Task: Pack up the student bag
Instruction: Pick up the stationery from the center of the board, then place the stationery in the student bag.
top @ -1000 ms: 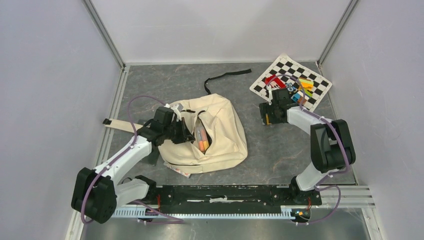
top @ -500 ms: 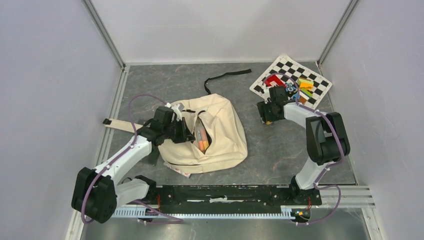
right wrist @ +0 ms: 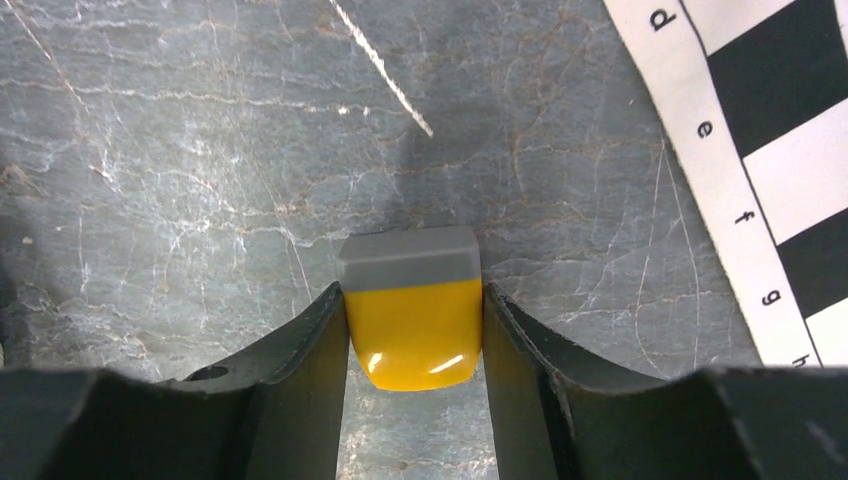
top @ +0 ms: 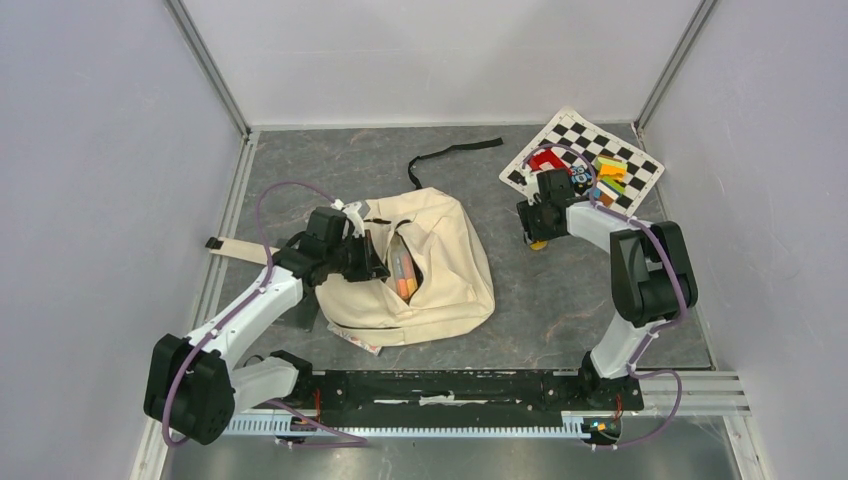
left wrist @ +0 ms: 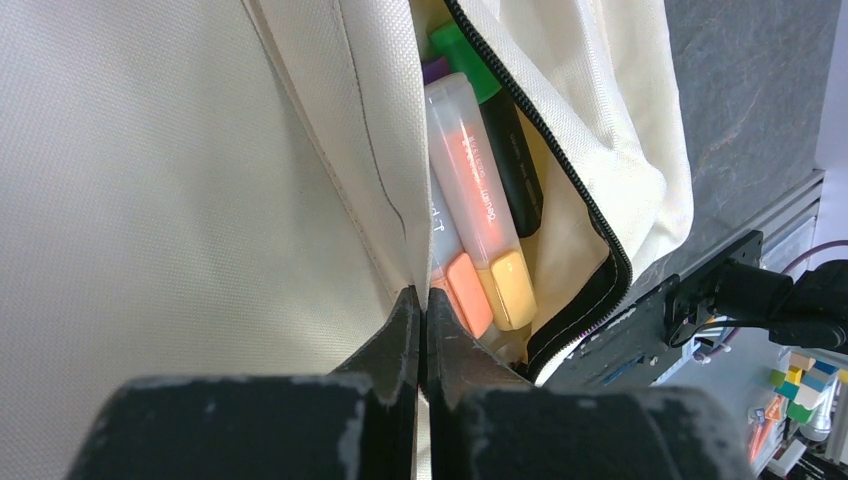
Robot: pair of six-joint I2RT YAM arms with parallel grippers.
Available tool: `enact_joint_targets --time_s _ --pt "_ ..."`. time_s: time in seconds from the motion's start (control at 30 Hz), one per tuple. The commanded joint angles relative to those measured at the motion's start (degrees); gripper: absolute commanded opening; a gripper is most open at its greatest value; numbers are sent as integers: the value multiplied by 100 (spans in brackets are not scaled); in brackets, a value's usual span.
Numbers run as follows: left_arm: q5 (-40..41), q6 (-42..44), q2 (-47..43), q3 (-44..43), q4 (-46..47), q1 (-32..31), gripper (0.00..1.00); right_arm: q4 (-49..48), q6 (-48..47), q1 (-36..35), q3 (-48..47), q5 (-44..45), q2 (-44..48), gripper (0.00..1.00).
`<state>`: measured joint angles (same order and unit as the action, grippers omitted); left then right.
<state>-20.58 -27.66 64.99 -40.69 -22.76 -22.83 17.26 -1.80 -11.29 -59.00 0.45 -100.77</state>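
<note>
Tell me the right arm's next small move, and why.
Probably lift straight up. The right gripper is against both sides of the yellow-and-grey block, which rests on the table. The left gripper pinches the edge of the student bag, so its mouth gapes over the highlighters.

Beneath my right gripper (right wrist: 412, 335) spreads a dark grey marbled stone tabletop (right wrist: 200, 150), veined with pale lines, and one thin white scratch (right wrist: 380, 65) runs ahead of my fingertips. Off to my right lies a black-and-white chequered board (right wrist: 760, 150). Plain pale grey walls (top: 430, 60) close the far side and both flanks, met by slanting aluminium corner posts (top: 205, 65). The light is soft and even.
</note>
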Motion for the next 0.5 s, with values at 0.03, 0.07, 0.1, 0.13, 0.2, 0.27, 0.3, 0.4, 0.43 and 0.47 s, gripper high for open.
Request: enact_joint_targets --time_s 0.03,0.07,0.1,0.13,0.2,0.27,0.3,0.4,0.43,0.47 --pt "-181 262 -18 -182 13 43 2 437 115 -31 -118 28 556 5" --pt "-180 258 -29 -168 18 45 2 486 165 -51 -81 36 689 1" --pt "-160 246 -40 -168 13 61 2 524 290 -85 -30 32 845 0" --pt "-141 244 -64 -176 2 80 2 543 408 -143 65 8 1006 0" --pt "-139 226 -150 -171 33 98 2 611 520 -361 212 -27 1331 0" --pt "-165 224 -230 -172 63 117 2 794 601 -697 237 67 1646 0" --pt "-166 238 -269 -168 50 123 2 874 670 -854 223 114 1794 0" --pt "-116 289 -333 -172 -53 145 2 905 992 -1413 157 -27 2264 0" --pt "-82 294 -333 -173 -73 150 2 861 1131 -1635 132 -300 2402 0" --pt "-72 296 -335 -168 -93 155 2 776 1251 -1824 110 -408 2484 0"
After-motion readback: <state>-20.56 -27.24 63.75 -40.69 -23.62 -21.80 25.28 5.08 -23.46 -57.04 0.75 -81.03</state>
